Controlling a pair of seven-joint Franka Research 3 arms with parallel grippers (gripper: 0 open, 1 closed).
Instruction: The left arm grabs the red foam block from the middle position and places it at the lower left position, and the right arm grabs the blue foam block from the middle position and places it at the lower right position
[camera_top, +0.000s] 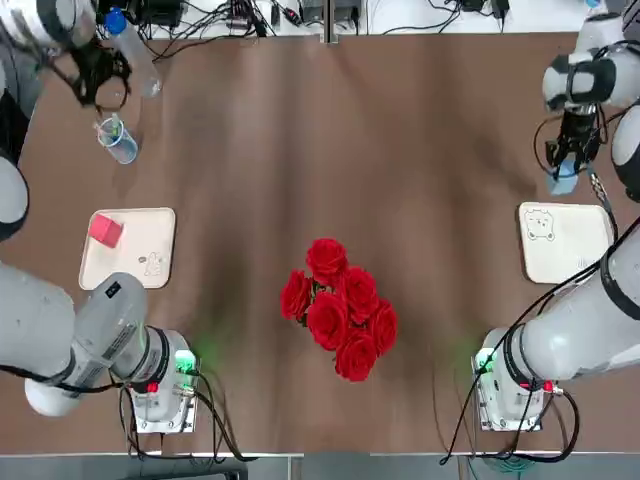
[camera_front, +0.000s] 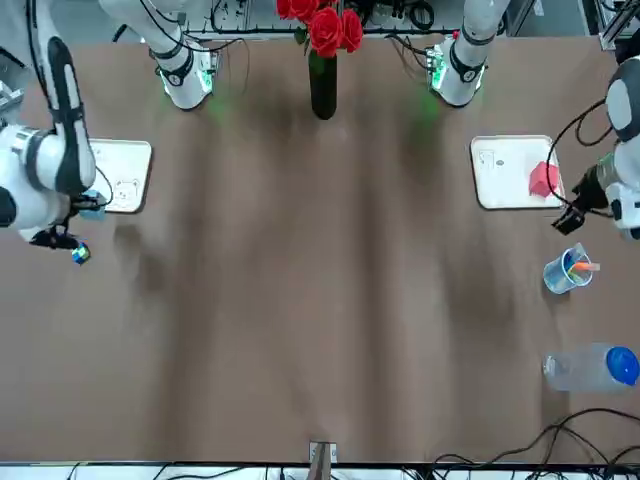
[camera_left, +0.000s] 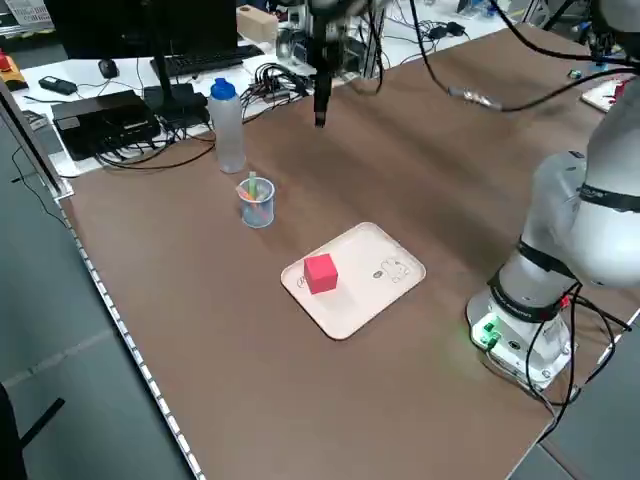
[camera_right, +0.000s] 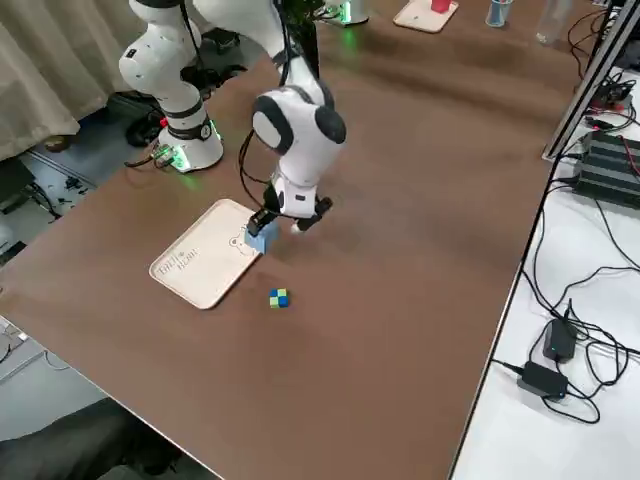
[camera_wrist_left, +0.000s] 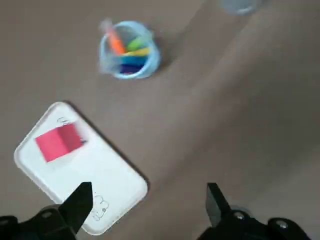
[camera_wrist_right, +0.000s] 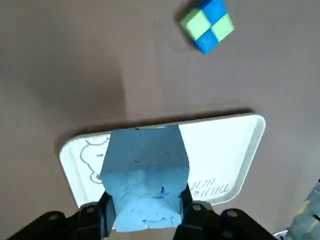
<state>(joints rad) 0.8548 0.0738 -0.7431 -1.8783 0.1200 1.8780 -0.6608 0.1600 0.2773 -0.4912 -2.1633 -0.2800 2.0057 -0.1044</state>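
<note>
- Small matte red foam block (camera_top: 105, 231) lies on the cream square tray (camera_top: 150, 270) at lower left.
- Left gripper (camera_wrist_left: 145, 205), jaws spread wide and empty, hangs above the table beyond that tray.
- Right gripper (camera_wrist_right: 145, 212) clamps the pale blue foam block (camera_wrist_right: 145, 185) over the cartoon-marked cream tray (camera_wrist_right: 225, 155).

Brown table (camera_top: 300, 150), beige curtain (camera_right: 50, 60), keyboard (camera_left: 205, 60), cables (camera_right: 575, 350)

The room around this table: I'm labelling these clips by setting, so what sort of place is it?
Probably a robotics lab or workshop: two robot arms bolted to a table, cables and a power adapter along its edge, and a keyboard on a bench beside it.
</note>
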